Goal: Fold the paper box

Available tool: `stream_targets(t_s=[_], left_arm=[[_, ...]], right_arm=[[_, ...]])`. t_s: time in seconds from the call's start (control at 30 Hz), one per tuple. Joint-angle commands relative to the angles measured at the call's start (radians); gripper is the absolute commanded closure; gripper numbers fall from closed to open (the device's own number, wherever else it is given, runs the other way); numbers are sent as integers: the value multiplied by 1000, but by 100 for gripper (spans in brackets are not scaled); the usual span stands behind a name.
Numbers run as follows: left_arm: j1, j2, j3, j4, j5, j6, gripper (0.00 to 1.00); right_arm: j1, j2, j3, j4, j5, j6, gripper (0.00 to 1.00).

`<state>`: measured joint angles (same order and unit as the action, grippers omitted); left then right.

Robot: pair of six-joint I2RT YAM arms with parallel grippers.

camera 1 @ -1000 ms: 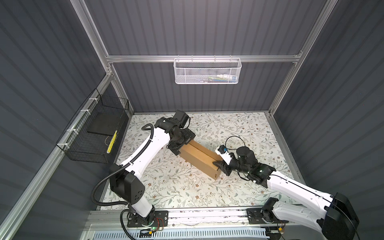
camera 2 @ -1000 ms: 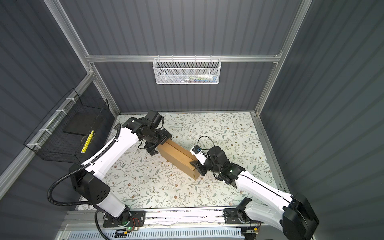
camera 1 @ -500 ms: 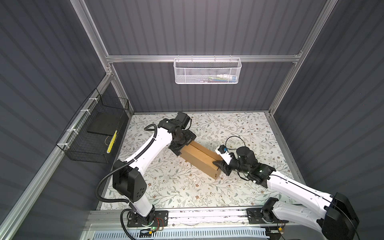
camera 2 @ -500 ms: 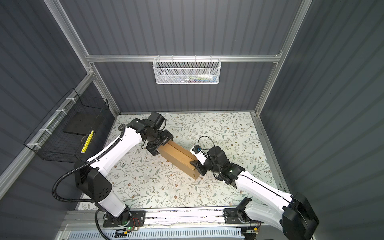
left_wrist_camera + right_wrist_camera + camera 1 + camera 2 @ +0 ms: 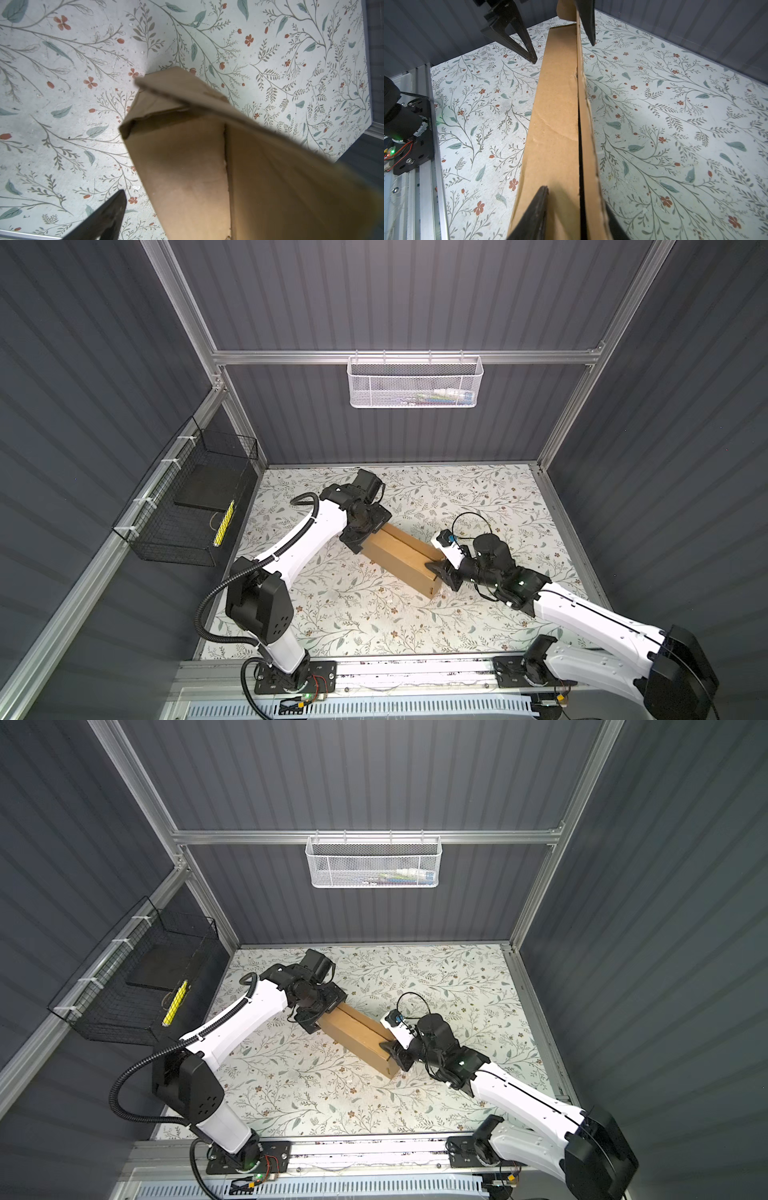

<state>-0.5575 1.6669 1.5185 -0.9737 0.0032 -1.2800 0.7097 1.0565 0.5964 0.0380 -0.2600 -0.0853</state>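
One brown box (image 5: 395, 556) sits diagonally mid-table (image 5: 353, 626), one long flap ajar. Two grippers: right gripper (image 5: 437, 569) is clamped on the box's near end, and left gripper (image 5: 563, 52) has jaws wide apart, straddling the far end. Two baskets hang on the walls: black basket (image 5: 187, 510) and white basket (image 5: 415, 383).

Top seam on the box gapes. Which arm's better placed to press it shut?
Likely left. The left gripper is open, straddling one end of the paper box; the right gripper grips the other, steadying it.
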Motion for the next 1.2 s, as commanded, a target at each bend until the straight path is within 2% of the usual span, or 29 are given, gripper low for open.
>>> stream_targets(t_s=[0.0, 0.4, 0.83, 1.17], left_arm=[[-4, -21, -24, -4, -50, -15, 3], [-18, 4, -14, 5, -68, -31, 18], [-28, 13, 8, -10, -111, -30, 32], [-35, 28, 35, -25, -135, -15, 39]], right_arm=[[0, -3, -28, -65, 28, 5, 63], [1, -27, -33, -76, 15, 6, 54], [1, -64, -33, -86, -27, 4, 38], [0, -97, -28, -88, -63, 4, 29]])
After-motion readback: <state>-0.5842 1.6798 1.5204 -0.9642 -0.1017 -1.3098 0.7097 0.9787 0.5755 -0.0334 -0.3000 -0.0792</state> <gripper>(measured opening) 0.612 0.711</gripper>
